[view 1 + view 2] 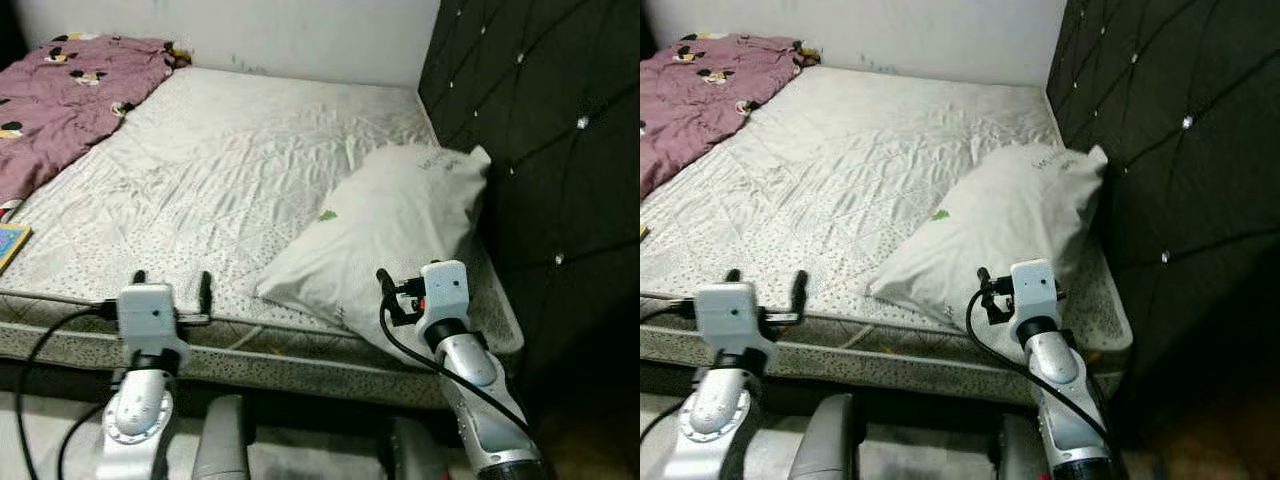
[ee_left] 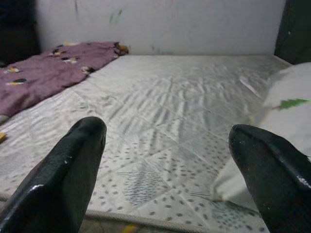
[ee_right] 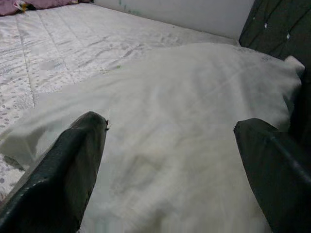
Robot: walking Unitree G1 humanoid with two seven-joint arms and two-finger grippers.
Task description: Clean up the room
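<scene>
Your right gripper (image 1: 400,292) has its jaws wide, nothing between them. It sits at the near edge of the pillow (image 1: 385,235), fingers pointing across the white cover; whether a fingertip touches the fabric you can't tell. In the right wrist view the fingers (image 3: 58,179) frame the pillow's near slope.

Your left gripper (image 1: 172,285) also has its jaws wide and holds nothing. It hangs over the near edge of the mattress (image 1: 230,160), left of the pillow and well apart from it. The left wrist view looks along the bare sheet between the fingers (image 2: 63,179).

The pillow lies on the right side of the bed, tilted, its far end against the dark tufted headboard (image 1: 540,130). It carries a small green mark (image 1: 328,214).

A maroon blanket (image 1: 70,90) with a cartoon print is bunched at the far left corner, against the wall (image 1: 300,30). A colourful flat item (image 1: 10,243), cut off by the frame, lies at the left edge of the mattress.
</scene>
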